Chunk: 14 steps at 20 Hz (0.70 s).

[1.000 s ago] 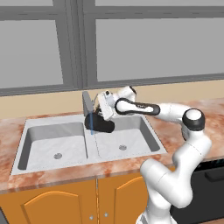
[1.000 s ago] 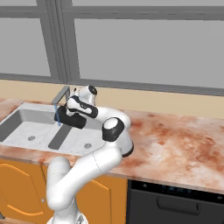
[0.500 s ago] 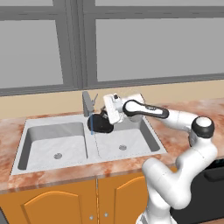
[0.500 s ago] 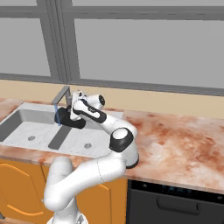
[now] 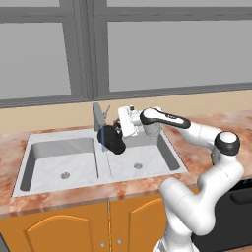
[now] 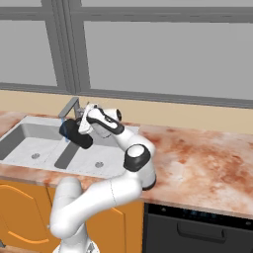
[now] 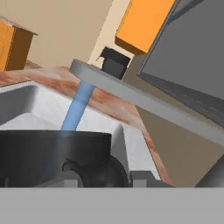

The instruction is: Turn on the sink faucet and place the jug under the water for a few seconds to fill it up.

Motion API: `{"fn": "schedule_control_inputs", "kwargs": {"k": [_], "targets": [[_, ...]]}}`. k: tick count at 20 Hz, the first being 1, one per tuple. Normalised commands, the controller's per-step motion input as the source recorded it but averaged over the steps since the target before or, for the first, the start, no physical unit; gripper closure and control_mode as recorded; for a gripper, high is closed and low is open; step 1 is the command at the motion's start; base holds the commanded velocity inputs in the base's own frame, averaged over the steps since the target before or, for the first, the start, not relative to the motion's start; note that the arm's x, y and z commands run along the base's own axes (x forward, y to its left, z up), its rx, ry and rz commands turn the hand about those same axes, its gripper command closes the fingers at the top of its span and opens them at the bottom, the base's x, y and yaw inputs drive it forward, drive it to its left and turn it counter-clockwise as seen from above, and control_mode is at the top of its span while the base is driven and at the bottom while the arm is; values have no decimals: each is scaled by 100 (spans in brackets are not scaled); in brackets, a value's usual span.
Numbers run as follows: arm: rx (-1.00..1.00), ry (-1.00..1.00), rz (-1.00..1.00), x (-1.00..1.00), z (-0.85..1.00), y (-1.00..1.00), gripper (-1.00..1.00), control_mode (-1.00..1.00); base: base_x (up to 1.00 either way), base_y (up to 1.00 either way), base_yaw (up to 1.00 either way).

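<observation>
Behind everything, a wide grey window (image 5: 147, 49) across the upper half of both base views. Below it, a marbled tabletop (image 5: 236, 120) running the width of the frame, orange cabinets (image 5: 64, 231) under it at lower left of the left base view.

Set into the tabletop at centre left, the sink (image 5: 29, 167), two pale basins each with a round drain. Reaching over it from the lower right of the left base view, the white arm (image 5: 197, 135), stretched toward the divider between the basins.

At the rear of the divider, the faucet (image 5: 100, 115), already running: a thin blue water stream (image 5: 102, 140) dropped from the spout, seen in the hand view falling from upper centre straight down to the black rim.

Under that stream, just left of centre in the left base view, the jug (image 5: 112, 139), black, tilted and lying nearly on its side in the air above the divider, mouth toward the faucet. In the hand view, the jug rim (image 7: 52, 140) across the lower left, water meeting it near its middle.

Gripper (image 5: 123, 129) just right of the jug, jaws narrowed and apparently clamped on its handle side; exact contact hidden behind the jug body.

Judged from this: tap on, jug under the water, but still tilted, not yet filling properly. Left to do: turning the jug upright under the stream, then holding for a few seconds.
</observation>
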Motion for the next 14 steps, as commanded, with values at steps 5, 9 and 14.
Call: {"fn": "schedule_control_inputs", "kwargs": {"k": [5,9,14], "targets": [[4,20,0,-8,0,0,100,-100,0,0,0],[5,7,0,-45,0,5,100,-100,0,0,0],[4,5,0,-22,0,3,100,-100,0,0,0]]}}
